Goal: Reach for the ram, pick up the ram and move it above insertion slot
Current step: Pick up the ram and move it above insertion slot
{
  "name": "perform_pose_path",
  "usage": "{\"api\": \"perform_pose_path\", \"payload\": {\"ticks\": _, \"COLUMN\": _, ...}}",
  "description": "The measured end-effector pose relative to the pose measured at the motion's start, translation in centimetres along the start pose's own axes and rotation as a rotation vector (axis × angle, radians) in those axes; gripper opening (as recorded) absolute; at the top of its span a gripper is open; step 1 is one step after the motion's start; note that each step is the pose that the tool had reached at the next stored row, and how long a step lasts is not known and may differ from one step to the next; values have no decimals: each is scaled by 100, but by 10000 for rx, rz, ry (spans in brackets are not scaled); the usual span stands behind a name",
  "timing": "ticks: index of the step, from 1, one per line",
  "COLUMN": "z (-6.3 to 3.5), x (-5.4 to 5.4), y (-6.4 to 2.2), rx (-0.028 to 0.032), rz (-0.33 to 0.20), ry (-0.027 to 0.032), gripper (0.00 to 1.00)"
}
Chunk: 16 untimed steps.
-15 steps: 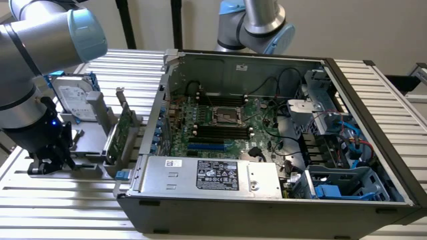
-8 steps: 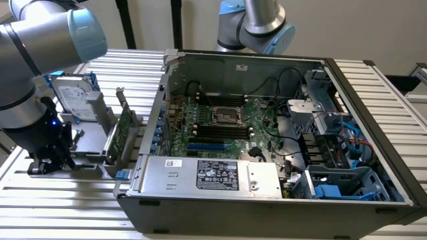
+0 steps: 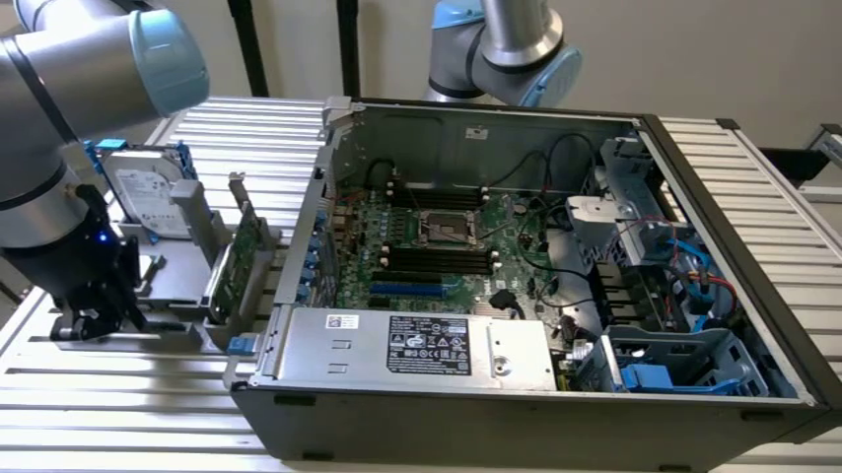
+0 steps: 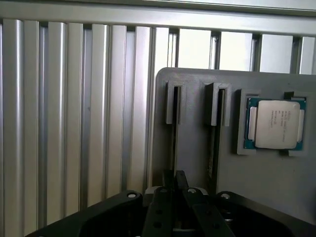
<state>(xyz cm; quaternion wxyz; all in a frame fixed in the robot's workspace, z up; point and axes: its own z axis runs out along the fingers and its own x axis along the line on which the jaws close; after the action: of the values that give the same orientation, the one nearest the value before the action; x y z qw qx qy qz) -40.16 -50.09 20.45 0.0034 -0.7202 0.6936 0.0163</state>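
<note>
The ram (image 4: 174, 133) stands on edge in a slot of the grey holder (image 4: 192, 98), showing as a thin dark strip. My gripper (image 4: 174, 178) is down on the near end of that strip, its two black fingers (image 4: 167, 185) pressed close together. In the exterior view the gripper (image 3: 90, 320) sits low over the holder (image 3: 169, 296) at the exterior view's left, outside the open computer case (image 3: 526, 404). The black memory slots (image 3: 435, 261) lie on the motherboard inside the case, beside the processor socket (image 3: 441, 229).
A second slot (image 4: 216, 128) in the holder runs beside the ram. A processor chip (image 4: 275, 123) lies in the holder's pocket. A silver hard drive (image 3: 145, 192) stands behind the gripper, and a green expansion card (image 3: 237, 266) between gripper and case. A second arm (image 3: 507, 49) stands behind the case.
</note>
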Motion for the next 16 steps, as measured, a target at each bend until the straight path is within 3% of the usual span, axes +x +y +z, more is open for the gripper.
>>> {"api": "perform_pose_path", "payload": {"ticks": 4, "z": -106, "x": -3, "y": 2, "rx": 1, "rz": 0, "ry": -1, "gripper": 13}}
{"api": "perform_pose_path", "payload": {"ticks": 16, "z": -649, "x": -17, "y": -1, "rx": 1, "rz": -2, "ry": -1, "gripper": 13}}
